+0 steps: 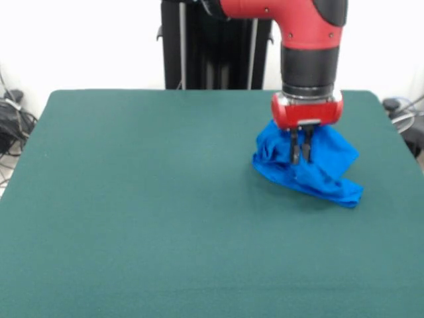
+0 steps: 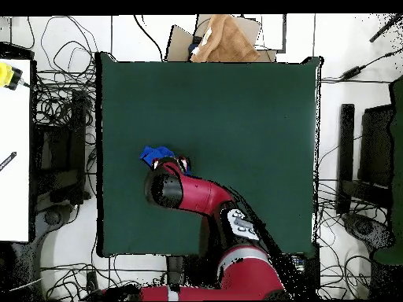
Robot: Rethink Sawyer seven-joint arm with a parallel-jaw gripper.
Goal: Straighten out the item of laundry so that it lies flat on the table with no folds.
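The item of laundry (image 1: 318, 165) is a bright blue shirt, bunched in a crumpled heap on the green table (image 1: 132, 199), toward its right side and far half in the front view. No lettering shows. My gripper (image 1: 301, 156) comes straight down onto the heap. Its two dark fingers stand close together, pinched on a fold at the heap's middle. The cloth rises toward the gripper's red base, and a tail lies to the lower right. In the overhead view the shirt (image 2: 156, 153) peeks out by the arm's wrist, near the table's (image 2: 236, 102) left edge; the wrist hides the gripper there.
The black pedestal (image 1: 212, 46) stands behind the table's far edge. In the overhead view a brown cardboard box (image 2: 224, 39) lies beyond the table's top edge, a white bench (image 2: 14, 149) stands at the left, and cables and black equipment (image 2: 370, 157) lie around the sides.
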